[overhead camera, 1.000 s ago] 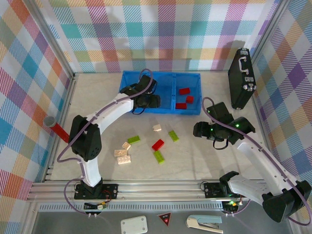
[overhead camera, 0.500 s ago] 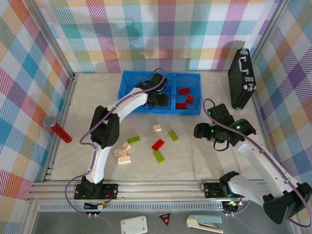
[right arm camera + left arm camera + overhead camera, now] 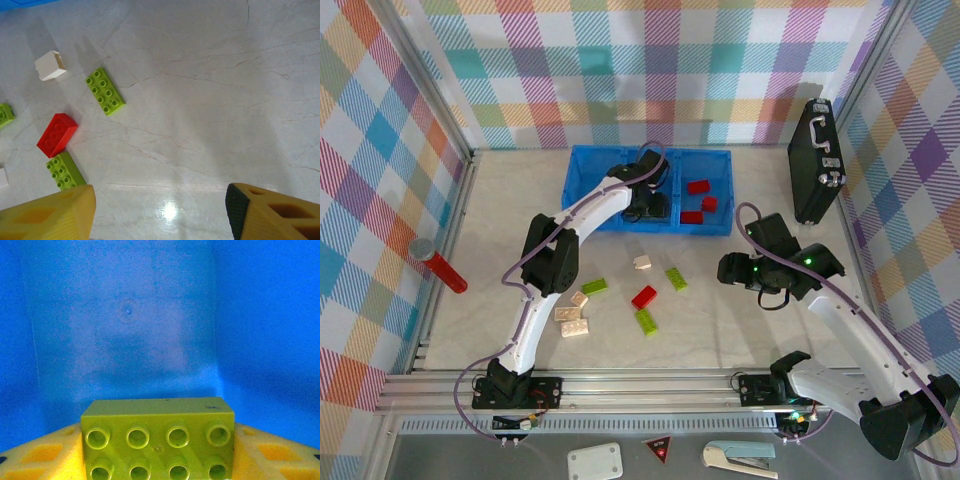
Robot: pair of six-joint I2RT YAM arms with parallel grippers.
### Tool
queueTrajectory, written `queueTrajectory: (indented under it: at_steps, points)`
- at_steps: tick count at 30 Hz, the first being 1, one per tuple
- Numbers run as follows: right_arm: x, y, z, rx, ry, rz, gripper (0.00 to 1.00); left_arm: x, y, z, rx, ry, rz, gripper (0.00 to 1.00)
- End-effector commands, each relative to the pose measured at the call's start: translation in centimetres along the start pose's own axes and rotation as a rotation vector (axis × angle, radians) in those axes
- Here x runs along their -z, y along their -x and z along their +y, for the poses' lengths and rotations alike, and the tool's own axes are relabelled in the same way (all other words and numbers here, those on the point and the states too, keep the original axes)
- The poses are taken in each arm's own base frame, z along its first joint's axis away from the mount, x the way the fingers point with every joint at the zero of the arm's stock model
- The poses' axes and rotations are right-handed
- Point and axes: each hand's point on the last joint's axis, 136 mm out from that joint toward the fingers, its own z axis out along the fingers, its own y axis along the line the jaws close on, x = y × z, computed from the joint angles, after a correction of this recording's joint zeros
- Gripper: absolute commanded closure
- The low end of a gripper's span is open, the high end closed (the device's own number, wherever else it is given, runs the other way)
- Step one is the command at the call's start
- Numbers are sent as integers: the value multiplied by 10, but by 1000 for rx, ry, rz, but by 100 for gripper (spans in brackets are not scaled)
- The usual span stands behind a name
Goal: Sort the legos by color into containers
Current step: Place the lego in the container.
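My left gripper [image 3: 157, 452] is shut on a lime green lego [image 3: 157, 437], studs facing the camera, between the yellow fingers [image 3: 45, 457]. It hangs over the bare floor of the middle container [image 3: 130, 340] of the blue tray [image 3: 582, 160]; from above the left gripper [image 3: 650, 207] is seen inside that compartment. Three red legos [image 3: 698, 186] lie in the right container. My right gripper [image 3: 728, 268] hovers open over the table, right of the loose legos: cream [image 3: 50, 65], green [image 3: 105, 91], red [image 3: 57, 134], green [image 3: 65, 171]. Its own view shows the right gripper [image 3: 160, 215] with nothing between its fingers.
More loose legos lie at centre-left: a green one [image 3: 594, 286] and three cream ones [image 3: 574, 327]. A black briefcase [image 3: 817, 160] stands against the right wall. A red cylinder with a grey cap [image 3: 438, 265] stands at the left edge.
My left arm has come down and a little to the right in the tray's middle compartment, with the green lego still in it. The right arm has stayed put.
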Motion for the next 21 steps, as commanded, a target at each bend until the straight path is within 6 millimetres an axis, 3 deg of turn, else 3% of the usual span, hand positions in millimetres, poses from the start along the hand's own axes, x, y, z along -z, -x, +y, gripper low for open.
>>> queueTrajectory:
  at_steps: [1, 14, 21]
  points:
    - [-2, -6, -2, -1, -2, 18, 30, 17, -9, 7, 36, 18, 32, 42]
    - [-4, -10, -4, 1, 1, 15, 30, 33, -26, -11, 89, -24, 38, 43]
    - [-6, -10, -5, 1, -5, 17, 30, 24, -7, -11, 80, -2, -47, 43]
